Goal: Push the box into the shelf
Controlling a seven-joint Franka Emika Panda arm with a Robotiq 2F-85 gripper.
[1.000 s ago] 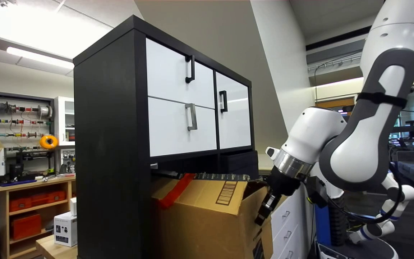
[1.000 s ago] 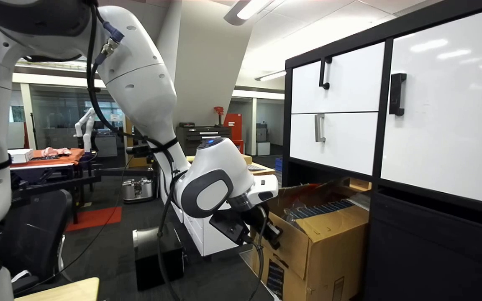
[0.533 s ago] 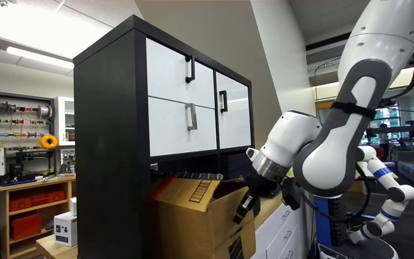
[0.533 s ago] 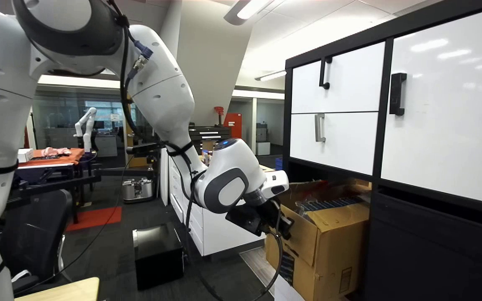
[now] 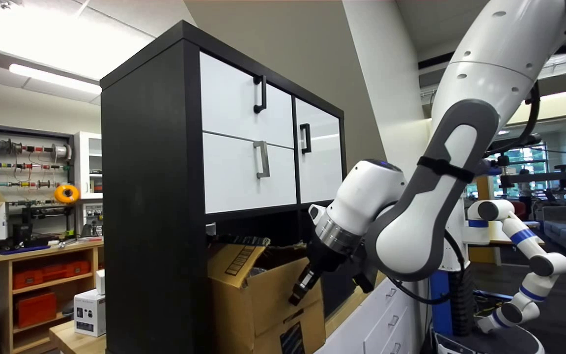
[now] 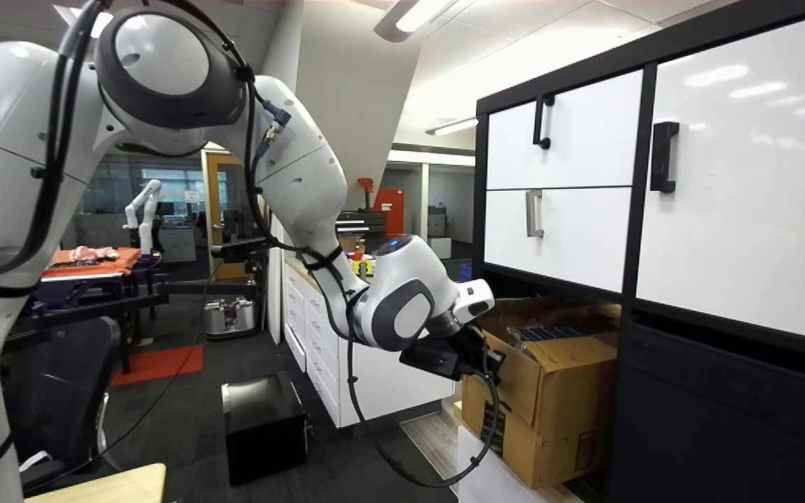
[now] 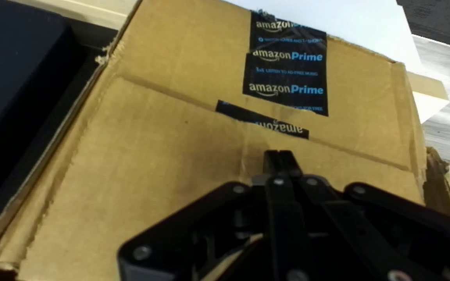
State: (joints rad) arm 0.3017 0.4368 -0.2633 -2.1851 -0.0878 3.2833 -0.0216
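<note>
box (image 5: 270,309) is sitting partway in the shelf (image 5: 148,206) rn, in the opening (image 5: 270,227) under the white drawer fronts (image 5: 236,177), w/ its outer end sticking out in both exterior views. hand (image 7: 279,155) is pointing down at a slant w/ its fingers (image 7: 270,166) together, tips resting on that outer end afaict. a printed top flap (image 5: 236,260) is sitting tilted, & black amazon prime tape (image 7: 285,72) is showing on the outer face in the wrist view. btw a small white box (image 5: 90,313) is standing on a table (image 5: 67,339) past the shelf.
</note>
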